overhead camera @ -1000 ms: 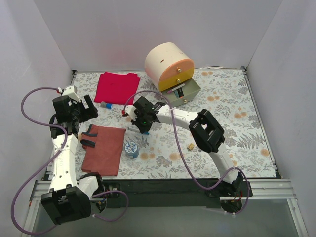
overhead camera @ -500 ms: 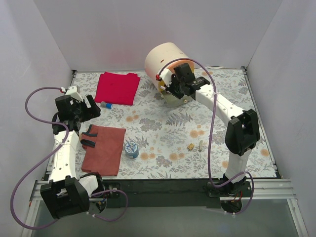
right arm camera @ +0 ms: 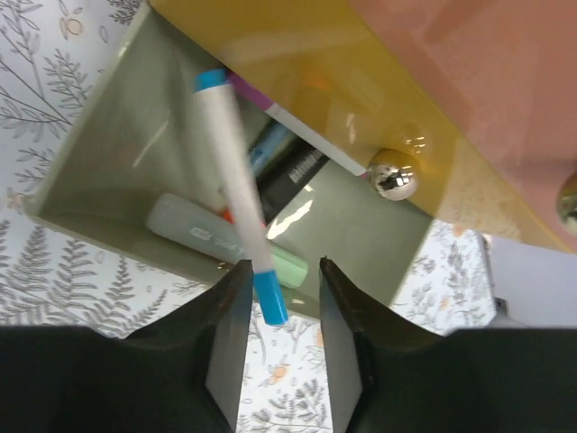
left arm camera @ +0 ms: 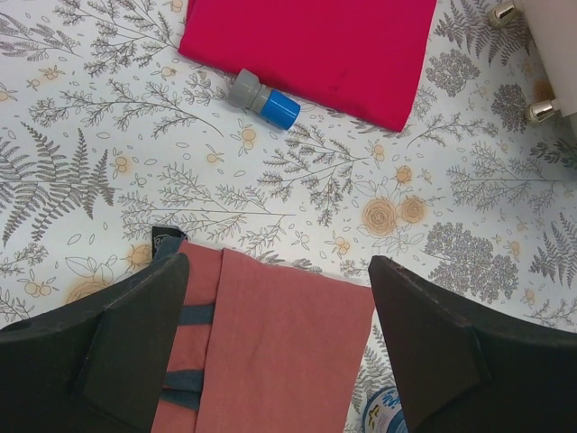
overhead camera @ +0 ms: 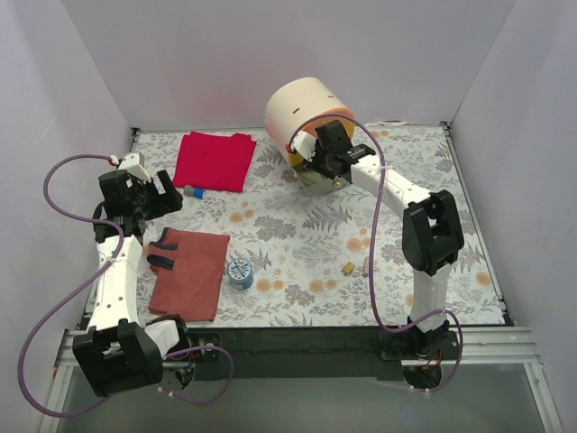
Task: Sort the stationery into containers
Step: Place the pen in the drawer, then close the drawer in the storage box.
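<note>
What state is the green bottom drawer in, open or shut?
Open: the green drawer is pulled out beyond the yellow drawer above, and stationery shows lying inside it.

Blurred white pen (right arm camera: 233, 180), tape roll (left arm camera: 380, 415) half off-frame.

No legible word, brand, number or sign anywhere. Faint dark print on the pale green block (right arm camera: 185, 225) inside the olive drawer (right arm camera: 99, 171), too blurred to read. White markings along the black highlighter (right arm camera: 293, 171) next to it, likewise unreadable. Blue-and-white pattern on top of the tape roll (overhead camera: 240, 271), too small to make out as letters or figures.
</note>
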`<act>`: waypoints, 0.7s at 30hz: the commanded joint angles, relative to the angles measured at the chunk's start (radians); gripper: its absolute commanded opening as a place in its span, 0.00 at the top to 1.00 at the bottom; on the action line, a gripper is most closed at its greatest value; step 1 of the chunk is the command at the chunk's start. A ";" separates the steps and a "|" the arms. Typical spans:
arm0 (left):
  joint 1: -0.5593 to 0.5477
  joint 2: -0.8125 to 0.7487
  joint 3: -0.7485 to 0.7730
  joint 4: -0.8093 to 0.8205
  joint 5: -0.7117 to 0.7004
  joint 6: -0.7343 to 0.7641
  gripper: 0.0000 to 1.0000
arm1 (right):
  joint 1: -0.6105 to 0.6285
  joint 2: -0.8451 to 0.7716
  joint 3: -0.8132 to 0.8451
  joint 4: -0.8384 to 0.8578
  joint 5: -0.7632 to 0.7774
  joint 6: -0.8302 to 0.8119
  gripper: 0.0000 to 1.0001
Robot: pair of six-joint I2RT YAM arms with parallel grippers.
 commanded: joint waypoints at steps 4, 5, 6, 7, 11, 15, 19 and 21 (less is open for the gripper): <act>0.006 -0.020 0.026 -0.011 0.016 0.009 0.19 | -0.019 -0.096 -0.050 0.077 0.033 0.008 0.44; 0.005 -0.017 0.023 -0.007 0.019 0.006 0.19 | -0.024 -0.111 -0.065 0.076 0.030 0.031 0.44; 0.006 -0.015 0.020 -0.002 0.022 0.001 0.19 | -0.033 -0.145 -0.096 0.072 0.027 0.051 0.44; 0.006 -0.012 0.015 0.001 0.027 -0.002 0.19 | -0.044 -0.162 -0.108 0.069 0.010 0.077 0.43; 0.005 0.000 0.009 0.015 0.054 -0.011 0.19 | -0.129 -0.223 -0.163 0.005 -0.093 0.243 0.53; 0.005 0.014 0.006 0.023 0.077 -0.019 0.21 | -0.250 -0.248 -0.226 -0.023 -0.223 0.347 0.81; 0.003 0.019 0.000 0.017 0.082 -0.011 0.21 | -0.373 -0.214 -0.260 -0.035 -0.448 0.519 0.99; 0.003 0.019 0.000 -0.002 0.082 -0.007 0.21 | -0.459 -0.197 -0.289 0.003 -0.574 0.619 0.99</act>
